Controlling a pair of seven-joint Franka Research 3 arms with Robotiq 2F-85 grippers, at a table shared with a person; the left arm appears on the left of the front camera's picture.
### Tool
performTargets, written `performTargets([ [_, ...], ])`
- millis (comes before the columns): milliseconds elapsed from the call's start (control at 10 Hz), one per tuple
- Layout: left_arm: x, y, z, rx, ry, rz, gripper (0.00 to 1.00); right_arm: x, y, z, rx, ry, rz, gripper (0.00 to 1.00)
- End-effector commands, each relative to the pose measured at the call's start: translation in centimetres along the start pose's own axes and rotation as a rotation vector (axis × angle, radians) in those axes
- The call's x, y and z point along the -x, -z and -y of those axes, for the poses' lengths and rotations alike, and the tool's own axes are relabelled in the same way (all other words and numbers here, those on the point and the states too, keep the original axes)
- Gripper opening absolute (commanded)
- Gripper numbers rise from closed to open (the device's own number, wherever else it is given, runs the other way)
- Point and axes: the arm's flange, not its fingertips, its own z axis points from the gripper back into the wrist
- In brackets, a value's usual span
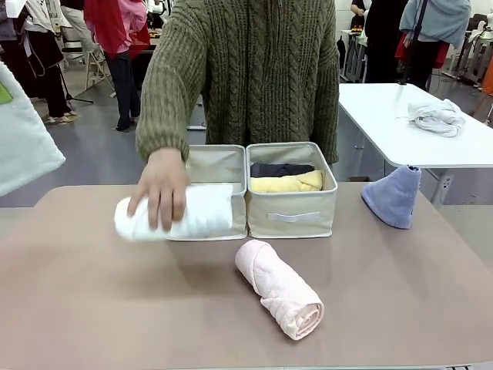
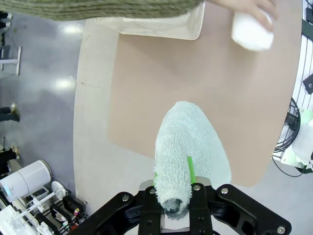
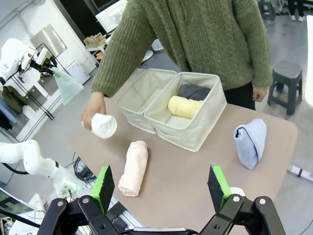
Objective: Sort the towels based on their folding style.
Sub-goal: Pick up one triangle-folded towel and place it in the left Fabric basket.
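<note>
Two rolls (image 1: 286, 183) share one bin (image 1: 291, 220) by style; left pincer (image 2: 172, 172) pinches green cone (image 2: 190, 142) for sorting; right pincer (image 3: 161, 182) spread.

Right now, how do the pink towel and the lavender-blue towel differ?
The pink towel is a cylinder roll lying on its side; the lavender-blue towel is a pointed cone. The pink one lies in front of the bins, the lavender-blue one to their right. Both rest on the table, outside the bins, untouched.
</note>
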Motion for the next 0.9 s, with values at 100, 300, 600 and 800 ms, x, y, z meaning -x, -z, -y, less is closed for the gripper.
performTargets([
  [100, 0.1, -0.3, 0.1, -0.008, 0.003, -0.005, 0.17, 0.0, 0.2, 0.1, -0.015, -0.007, 0.006, 1.00],
  [300, 0.1, -0.3, 0.1, -0.008, 0.003, -0.005, 0.17, 0.0, 0.2, 0.1, -0.015, -0.007, 0.006, 1.00],
  [600, -3.5, -0.7, -0.6, -0.050, 0.177, 0.006, 0.17, 0.0, 0.2, 0.1, -0.015, -0.007, 0.006, 1.00],
  [800, -8.4, -0.7, -1.0, -0.039, 0.262, -0.018, 0.17, 0.0, 0.2, 0.1, -0.015, -0.007, 0.006, 1.00],
])
